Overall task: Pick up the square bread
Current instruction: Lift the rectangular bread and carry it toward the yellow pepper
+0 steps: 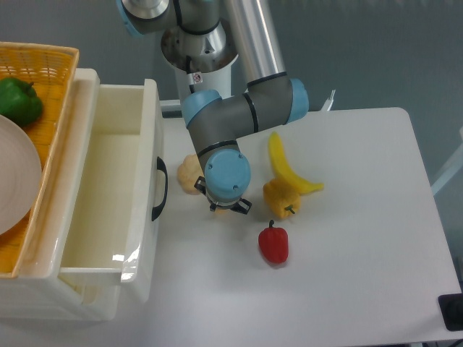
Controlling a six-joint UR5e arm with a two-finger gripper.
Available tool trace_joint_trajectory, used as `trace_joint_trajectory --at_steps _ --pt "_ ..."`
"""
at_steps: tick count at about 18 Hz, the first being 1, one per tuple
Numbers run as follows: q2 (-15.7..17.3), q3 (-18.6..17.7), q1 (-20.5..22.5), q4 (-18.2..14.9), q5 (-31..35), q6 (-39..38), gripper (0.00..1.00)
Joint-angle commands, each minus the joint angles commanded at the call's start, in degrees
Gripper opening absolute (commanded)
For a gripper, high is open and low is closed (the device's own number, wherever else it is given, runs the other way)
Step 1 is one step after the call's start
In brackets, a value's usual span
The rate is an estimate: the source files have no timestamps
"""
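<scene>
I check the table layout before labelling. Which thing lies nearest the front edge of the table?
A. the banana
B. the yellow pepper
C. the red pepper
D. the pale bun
C: the red pepper lies lowest in the camera view, below the yellow pepper, banana and pale bun.

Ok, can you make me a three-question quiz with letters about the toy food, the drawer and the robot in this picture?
1. Where is the green pepper?
A. in the wicker basket
B. in the drawer
C. on the table

2. How many red peppers are on the table?
A. three
B. one
C. none

3. The white drawer is:
A. shut
B. missing
C. pulled open

Answers:
1. A, it sits in the basket at the top left.
2. B, a single red pepper lies below the yellow pepper and banana.
3. C, its bare inside shows.

The end effector hides the square bread.
</scene>
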Motion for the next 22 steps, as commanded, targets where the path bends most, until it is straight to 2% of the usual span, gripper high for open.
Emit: trace_joint_trajectory --at_steps 2,6,12,22 --pt "0.6 2.1 0.4 -1.2 -0.2 0.6 0.0" --pt "3.8 2.7 2.2 -1.2 -0.2 5.5 0.0" --pt "6.4 3.2 3.9 -1.2 -0.1 8.1 0.0" --pt "8.4 4.2 4.2 -1.2 -0.4 9.0 0.0"
